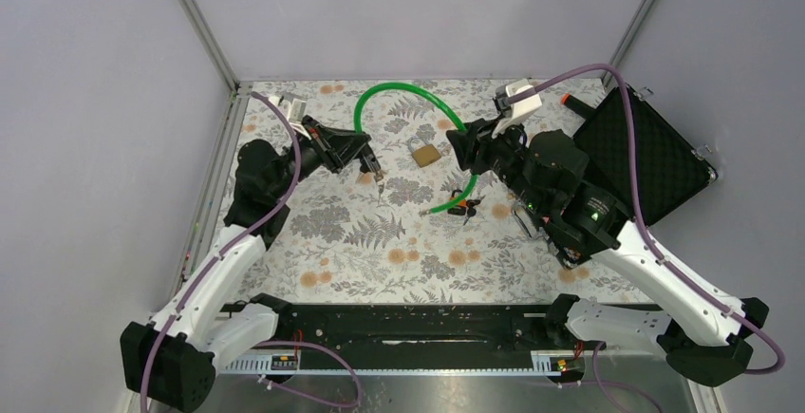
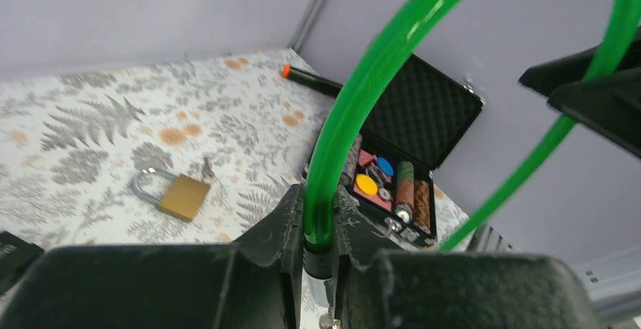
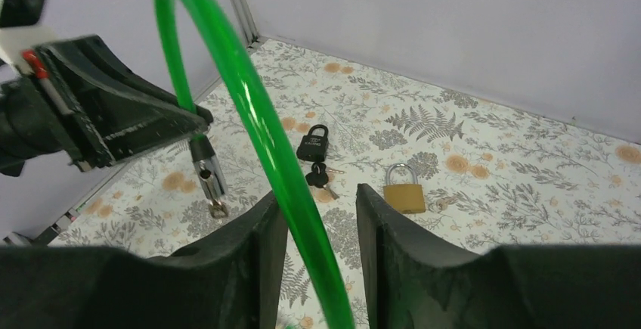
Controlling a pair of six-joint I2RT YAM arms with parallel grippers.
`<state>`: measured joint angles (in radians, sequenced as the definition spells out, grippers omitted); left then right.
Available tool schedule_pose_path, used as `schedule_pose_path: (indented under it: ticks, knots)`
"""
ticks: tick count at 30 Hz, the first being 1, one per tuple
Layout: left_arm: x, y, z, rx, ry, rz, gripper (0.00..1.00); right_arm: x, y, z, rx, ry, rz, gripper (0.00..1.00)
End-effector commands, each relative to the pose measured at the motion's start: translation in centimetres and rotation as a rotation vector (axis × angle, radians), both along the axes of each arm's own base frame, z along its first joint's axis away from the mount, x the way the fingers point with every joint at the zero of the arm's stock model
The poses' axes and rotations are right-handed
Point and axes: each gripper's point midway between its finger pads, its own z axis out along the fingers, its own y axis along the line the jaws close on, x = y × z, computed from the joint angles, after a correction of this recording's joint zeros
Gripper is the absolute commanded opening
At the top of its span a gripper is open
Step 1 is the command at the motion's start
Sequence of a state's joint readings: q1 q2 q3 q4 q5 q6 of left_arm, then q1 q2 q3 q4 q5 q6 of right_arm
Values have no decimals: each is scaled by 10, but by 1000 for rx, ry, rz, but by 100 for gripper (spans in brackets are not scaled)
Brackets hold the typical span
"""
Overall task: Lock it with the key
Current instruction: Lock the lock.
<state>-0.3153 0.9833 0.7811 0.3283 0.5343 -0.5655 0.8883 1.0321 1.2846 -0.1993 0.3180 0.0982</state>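
Status: not locked yet, by my read. No key is in either gripper.

- Your left gripper (image 2: pixel 318 227) is clamped on one end of the green cable (image 1: pixel 408 87), just above its metal pin (image 3: pixel 210 181). The pin hangs free in the air, not seated in anything.
- Your right gripper (image 3: pixel 317 193) has its fingers apart. The cable runs through the gap and seems to brush one finger, but it isn't pinched.
- In the top view the cable arcs across the upper centre of the frame, gripper to gripper. Its far end drops to mid-frame, near an orange-and-black thing.
- The keys (image 3: pixel 320 177) lie on the table at the black padlock's lower end. I can't tell if one is in the keyhole.

Left to do, as I judge it: mate the pin with its lock body, then pick up a key and turn it. Which body takes the pin isn't clear.

Materials:
- Cable: glossy translucent sleeve, springy, holds its loop.
- Pin: bright, smooth metal.
- Black padlock: matte, rounded shackle.
- Brass padlock (image 3: pixel 402 193): square body, chrome shackle, lying flat to the right of the black one.
- Table: covered in a floral cloth (image 1: pixel 380 261).
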Motion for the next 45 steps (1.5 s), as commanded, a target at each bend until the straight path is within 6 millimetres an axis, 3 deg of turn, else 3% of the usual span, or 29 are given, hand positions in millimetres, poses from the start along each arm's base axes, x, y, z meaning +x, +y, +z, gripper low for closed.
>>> schedule_pose_path:
  ticks: [1,4,8,11,16,21,25,33,35,37,45]
  knots:
    - [0,27,73,-58,-206,170,0,-7,0,15,100,-53,25,48]
    - [3,42,86,-63,-236,265,0,-9,-1,4,107,-36,26,57]
    - [4,59,101,-84,-259,362,0,-14,-4,-9,125,-24,32,85]
    - [3,68,109,-98,-267,407,0,-16,-6,-23,124,-13,37,94]
    - [-3,77,121,-139,-281,446,0,-16,-1,-55,134,52,35,96]
    - [-9,81,127,-186,-292,453,0,-12,13,-84,340,86,39,87]
    - [-13,81,132,-211,-299,442,0,-13,33,-84,418,99,109,86]
    - [-24,82,141,-242,-320,429,0,0,68,-65,511,122,177,93]
    - [-27,82,144,-249,-324,424,0,4,75,-62,530,132,181,89]
    - [-29,83,146,-256,-326,421,0,7,79,-61,531,133,183,79]
    - [-31,81,146,-271,-304,404,0,0,93,-53,536,144,266,21]
